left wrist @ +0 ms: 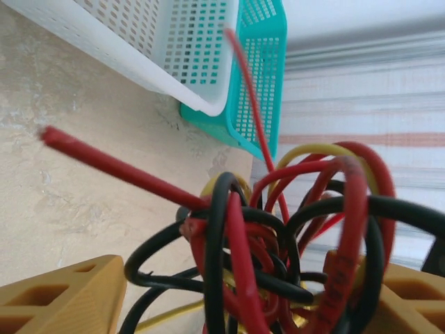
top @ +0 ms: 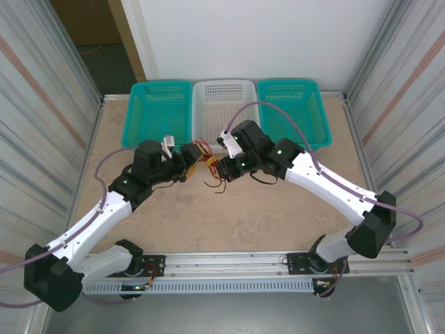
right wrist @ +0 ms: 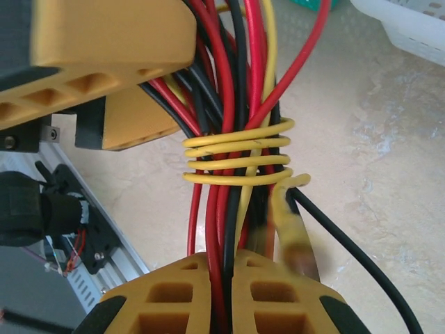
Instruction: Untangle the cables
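Top external view: the cables (top: pixel 206 165) hang as a small tangle of red, black and yellow above the counter (top: pixel 229 223), just in front of the white basket (top: pixel 222 97). The left teal basket (top: pixel 158 111) and the right teal basket (top: pixel 292 111) sit against that basket's two sides. The left hand (top: pixel 189 161) and the right hand (top: pixel 224 169) meet at the tangle, one on each side, both in front of the white basket.

Left wrist view: the left hand (left wrist: pixel 236 306) stands wide, its yellow fingers (left wrist: pixel 62 296) apart at either side of the knot of cables (left wrist: pixel 278 243). A gap shows between the finger nearer the white basket (left wrist: pixel 174 49) and the wires. One red end sticks out stiffly across the counter in front of that basket, and another thin red strand rises across the teal mesh beyond it.

Right wrist view: the right hand (right wrist: pixel 222 299) is closed tight on the cables, red and black strands pinched between its two yellow fingers. Above the grip a yellow wire (right wrist: pixel 236 156) winds several turns around the bundle, binding it. The strands run on up past a finger of the left hand (right wrist: pixel 104 56). One black strand curves away loose on the side towards the white basket (right wrist: pixel 410 24).
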You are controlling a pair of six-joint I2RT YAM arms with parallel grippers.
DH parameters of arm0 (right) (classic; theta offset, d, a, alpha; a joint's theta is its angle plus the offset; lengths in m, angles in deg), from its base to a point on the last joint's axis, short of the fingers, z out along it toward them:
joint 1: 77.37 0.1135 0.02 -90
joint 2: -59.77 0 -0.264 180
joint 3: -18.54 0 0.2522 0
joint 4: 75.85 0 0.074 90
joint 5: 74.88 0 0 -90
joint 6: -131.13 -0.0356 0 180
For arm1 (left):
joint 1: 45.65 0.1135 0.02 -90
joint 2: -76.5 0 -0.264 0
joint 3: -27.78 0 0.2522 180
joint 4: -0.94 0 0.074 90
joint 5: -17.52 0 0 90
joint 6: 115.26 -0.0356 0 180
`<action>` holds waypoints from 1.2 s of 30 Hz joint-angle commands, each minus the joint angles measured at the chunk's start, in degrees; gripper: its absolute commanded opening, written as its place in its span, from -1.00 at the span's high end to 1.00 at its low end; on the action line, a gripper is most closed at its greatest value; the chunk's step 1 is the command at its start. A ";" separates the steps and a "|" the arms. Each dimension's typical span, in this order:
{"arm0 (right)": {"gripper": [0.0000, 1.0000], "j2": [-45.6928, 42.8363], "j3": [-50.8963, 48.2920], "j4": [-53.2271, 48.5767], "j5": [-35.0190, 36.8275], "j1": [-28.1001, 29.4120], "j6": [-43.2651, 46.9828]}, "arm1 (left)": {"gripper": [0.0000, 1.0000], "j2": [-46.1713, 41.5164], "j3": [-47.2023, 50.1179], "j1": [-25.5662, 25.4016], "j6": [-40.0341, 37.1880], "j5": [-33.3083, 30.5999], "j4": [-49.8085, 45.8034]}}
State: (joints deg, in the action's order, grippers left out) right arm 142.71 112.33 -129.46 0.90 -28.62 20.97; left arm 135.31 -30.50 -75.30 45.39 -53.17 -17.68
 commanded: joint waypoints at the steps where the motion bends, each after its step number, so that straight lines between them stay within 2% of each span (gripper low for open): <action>1: 0.91 0.36 0.74 1.89 -0.20 1.46 0.10 | -0.25 -1.10 -0.47 -0.23 0.26 -2.38 1.80; 4: 0.92 0.44 0.72 1.62 -0.11 1.78 0.21 | -0.27 -1.59 -1.59 -0.16 -1.77 -3.58 -1.00; 7: 0.92 0.30 0.74 1.13 1.84 1.83 0.38 | -0.56 -1.86 -3.23 0.11 -4.33 -3.42 -5.97; 9: 0.92 0.35 0.88 0.58 3.11 1.70 0.73 | -0.68 -2.91 -4.16 0.12 -6.72 -4.23 -9.91; 14: 0.93 1.21 1.43 -0.44 2.85 1.64 1.27 | -0.70 -5.65 -5.03 0.46 -10.57 -6.09 -14.94; 16: 0.93 1.42 1.51 -0.18 2.35 1.70 1.17 | -0.67 -5.71 -6.10 0.64 -11.40 -6.03 -15.68; 22: 0.94 2.46 2.42 0.57 0.83 2.57 0.83 | -0.41 -2.71 -5.55 0.31 -8.67 -4.05 -11.27; 29: 0.95 2.58 2.06 2.56 -1.58 4.13 0.20 | -0.42 -0.57 -4.75 -0.32 -6.00 -5.49 -9.12; 34: 0.95 2.64 1.97 4.15 -2.73 5.21 0.08 | -0.22 0.08 -4.36 -0.32 -4.89 -5.96 -7.67; 36: 0.96 2.81 1.89 4.50 -2.79 5.21 -0.16 | -0.02 0.31 -4.47 -0.37 -4.87 -5.83 -7.62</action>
State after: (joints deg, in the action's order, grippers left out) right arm 145.05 112.35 -128.09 1.16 -24.18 20.97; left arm 135.22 -35.04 -75.04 39.58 -58.81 -28.70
